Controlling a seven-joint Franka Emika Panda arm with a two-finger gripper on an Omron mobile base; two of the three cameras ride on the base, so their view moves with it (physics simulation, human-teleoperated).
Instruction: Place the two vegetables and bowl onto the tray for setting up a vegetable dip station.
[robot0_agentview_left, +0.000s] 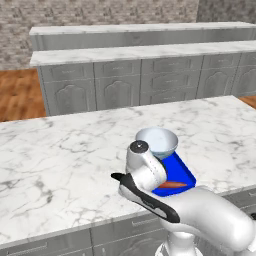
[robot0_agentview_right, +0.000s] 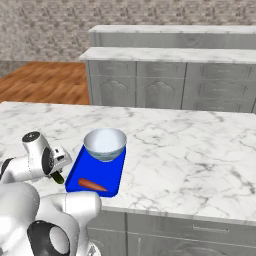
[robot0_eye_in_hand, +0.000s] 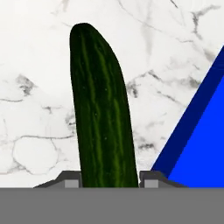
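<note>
The dark green cucumber runs lengthwise away from the hand, and my gripper is shut on its near end, one finger against each side. It lies over the marble counter just left of the blue tray. From the right base view the cucumber pokes out below the gripper, beside the tray. The orange carrot lies on the tray's near end. The pale bowl sits on its far end. In the left base view my arm hides the hand; bowl, carrot and tray show.
The tray sits close to the front edge of the marble island counter. Wide bare marble stretches to the right and behind. A second row of grey cabinets stands across a wooden floor.
</note>
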